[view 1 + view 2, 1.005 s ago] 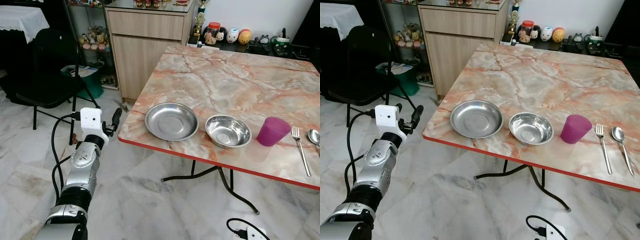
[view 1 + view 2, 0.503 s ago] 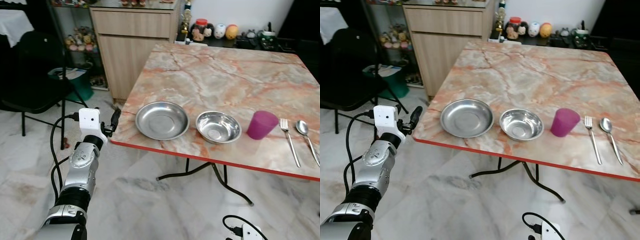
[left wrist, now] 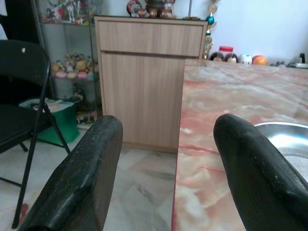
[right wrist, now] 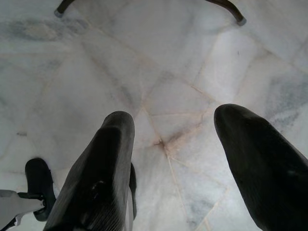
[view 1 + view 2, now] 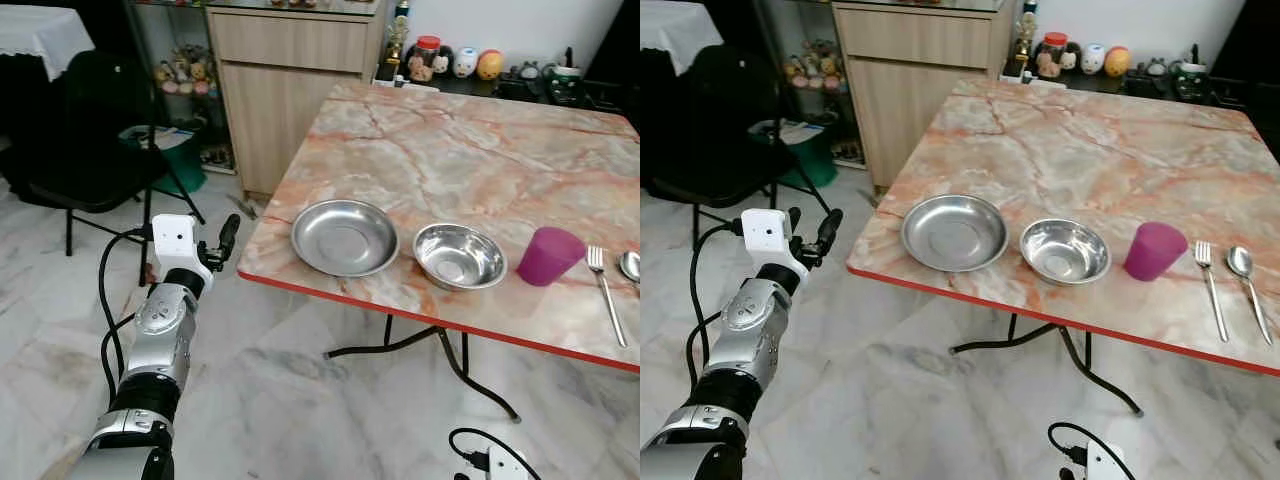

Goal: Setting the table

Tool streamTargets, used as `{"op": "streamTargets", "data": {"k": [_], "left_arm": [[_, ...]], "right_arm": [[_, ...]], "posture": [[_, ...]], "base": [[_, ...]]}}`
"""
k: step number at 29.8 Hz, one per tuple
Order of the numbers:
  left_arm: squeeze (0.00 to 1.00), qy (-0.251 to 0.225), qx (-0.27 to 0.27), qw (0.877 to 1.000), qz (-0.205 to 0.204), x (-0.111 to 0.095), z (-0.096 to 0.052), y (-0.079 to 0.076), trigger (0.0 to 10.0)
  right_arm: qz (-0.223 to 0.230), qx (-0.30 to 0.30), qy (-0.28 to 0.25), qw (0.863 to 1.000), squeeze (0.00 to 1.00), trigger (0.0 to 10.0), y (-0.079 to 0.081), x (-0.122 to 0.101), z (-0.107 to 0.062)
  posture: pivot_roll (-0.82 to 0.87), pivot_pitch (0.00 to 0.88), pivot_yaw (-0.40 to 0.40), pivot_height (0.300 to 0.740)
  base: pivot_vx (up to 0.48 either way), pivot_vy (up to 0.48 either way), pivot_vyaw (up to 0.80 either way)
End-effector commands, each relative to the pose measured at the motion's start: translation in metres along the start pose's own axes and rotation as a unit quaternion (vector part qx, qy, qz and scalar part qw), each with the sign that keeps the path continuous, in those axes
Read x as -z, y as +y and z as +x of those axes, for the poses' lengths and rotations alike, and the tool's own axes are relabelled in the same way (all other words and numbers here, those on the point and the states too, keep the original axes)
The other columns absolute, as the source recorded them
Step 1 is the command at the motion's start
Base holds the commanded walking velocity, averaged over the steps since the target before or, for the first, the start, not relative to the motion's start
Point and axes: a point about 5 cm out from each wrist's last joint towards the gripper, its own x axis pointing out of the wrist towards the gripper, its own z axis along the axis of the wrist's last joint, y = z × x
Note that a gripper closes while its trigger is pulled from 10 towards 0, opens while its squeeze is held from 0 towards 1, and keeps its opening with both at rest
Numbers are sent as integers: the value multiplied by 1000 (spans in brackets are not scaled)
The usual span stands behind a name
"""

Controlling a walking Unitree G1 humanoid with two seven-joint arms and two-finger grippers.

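Observation:
On the marble table (image 5: 470, 150), along its near edge, stand a shallow steel plate (image 5: 345, 237), a steel bowl (image 5: 459, 256) and a purple cup (image 5: 548, 256). A fork (image 5: 606, 295) and a spoon (image 5: 632, 265) lie to the right of the cup. My left gripper (image 5: 218, 243) is raised just left of the table's near left corner, above tabletop height. It is open and holds nothing; in the left wrist view the gripper (image 3: 168, 130) faces the table edge and the plate's rim (image 3: 284, 127). My right gripper (image 4: 173, 120) hangs open over the marble floor.
A black folding chair (image 5: 90, 130) stands to the left, with a green bin (image 5: 175, 160) behind it. A wooden cabinet (image 5: 290, 80) sits past the table's far left corner. Black table legs (image 5: 450, 360) are on the floor, and my white right wrist with its cable is above it.
The camera swung right and then back, so the whole scene shifted and returned. The left gripper has stayed raised by the table corner, and the tableware has not moved.

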Motion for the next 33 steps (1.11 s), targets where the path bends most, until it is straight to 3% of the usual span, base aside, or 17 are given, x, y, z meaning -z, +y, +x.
{"op": "streamTargets", "data": {"k": [1, 13, 30, 33], "left_arm": [[0, -11, 14, 1000, -2, -5, 2, -5, 10000], [0, -10, 18, 1000, -5, -4, 1, -6, 10000], [0, -8, 14, 1000, -18, -7, 2, -2, 10000], [0, 7, 43, 999, -9, -20, 9, -3, 10000]], "right_arm": [[3, 4, 2, 1000, 0, 10000, 0, 1, 0], [3, 8, -8, 1000, 0, 10000, 3, -4, 1], [1, 0, -12, 1000, 0, 10000, 8, -9, 3], [0, -1, -9, 1000, 0, 10000, 9, -8, 3]], "posture": [[63, 0, -32, 740], [66, 0, -35, 740], [63, 0, -36, 740], [63, 0, -35, 740]], "base": [[262, 0, 0], [273, 0, -293], [0, 0, 0], [0, 0, 0]]}}
